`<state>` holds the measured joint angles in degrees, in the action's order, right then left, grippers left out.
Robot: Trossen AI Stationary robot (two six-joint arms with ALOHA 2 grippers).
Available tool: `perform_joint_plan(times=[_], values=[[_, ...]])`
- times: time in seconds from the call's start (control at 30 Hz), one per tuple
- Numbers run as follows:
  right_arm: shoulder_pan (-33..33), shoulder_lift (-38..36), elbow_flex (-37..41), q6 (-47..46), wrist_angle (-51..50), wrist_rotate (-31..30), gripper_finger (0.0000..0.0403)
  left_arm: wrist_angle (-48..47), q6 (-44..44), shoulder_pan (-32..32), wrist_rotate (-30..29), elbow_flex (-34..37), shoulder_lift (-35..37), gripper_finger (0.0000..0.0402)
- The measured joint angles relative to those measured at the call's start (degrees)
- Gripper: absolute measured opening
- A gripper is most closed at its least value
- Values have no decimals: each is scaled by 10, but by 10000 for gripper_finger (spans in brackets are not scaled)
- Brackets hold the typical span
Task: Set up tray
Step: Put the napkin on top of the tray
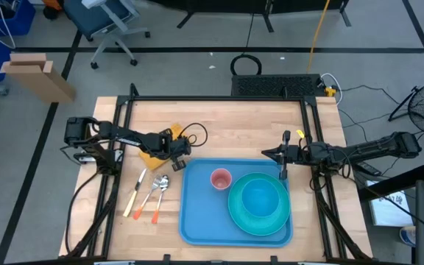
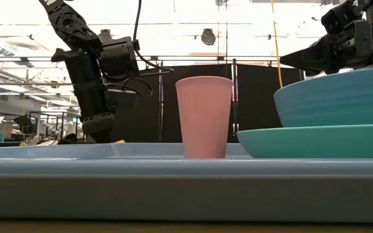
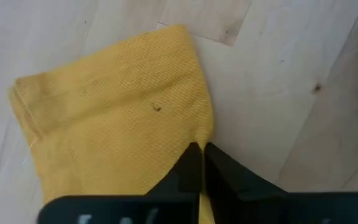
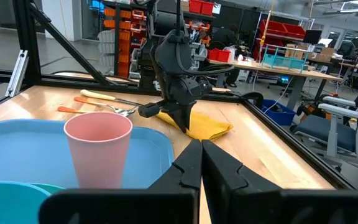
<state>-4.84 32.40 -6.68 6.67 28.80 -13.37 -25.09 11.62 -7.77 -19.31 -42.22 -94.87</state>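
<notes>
Pinching the yellow cloth napkin [image 3: 114, 106] in closed jaws beside the blue tray [image 1: 197, 206] on the counter [image 1: 227, 121], the left gripper [image 1: 177, 153] seemingly must carry it trayward, while the right gripper [image 1: 269, 154] waits, jaws shut and empty.

Even overhead light fills the room; ceiling lights [image 2: 173, 13] glare white in the low view (silhouetting the arms). The tray [image 2: 173, 188] rim blurs up close there, and the yellow cloth [image 3: 117, 118] looks soft.
</notes>
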Motion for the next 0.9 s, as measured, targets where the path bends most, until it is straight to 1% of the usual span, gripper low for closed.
perform_joint_plan(times=[0.13,0.27,0.53,0.6,0.73,0.8,0.9], values=[[0,0,0,0,0,0,0,-1,3,0,2,1,4,8],[0,0,0,0,0,0,0,-7,3,0,4,-5,29,5],[0,0,0,0,0,1,0,-36,-20,-1,19,-50,136,2],[0,0,0,0,1,1,0,-44,-20,-1,35,-63,160,2],[0,0,0,0,1,1,0,-38,-8,7,60,-89,209,1],[0,0,0,0,0,1,0,-35,-1,18,62,-101,227,1],[0,0,0,-6,0,2,0,-33,32,40,57,-124,250,1]])
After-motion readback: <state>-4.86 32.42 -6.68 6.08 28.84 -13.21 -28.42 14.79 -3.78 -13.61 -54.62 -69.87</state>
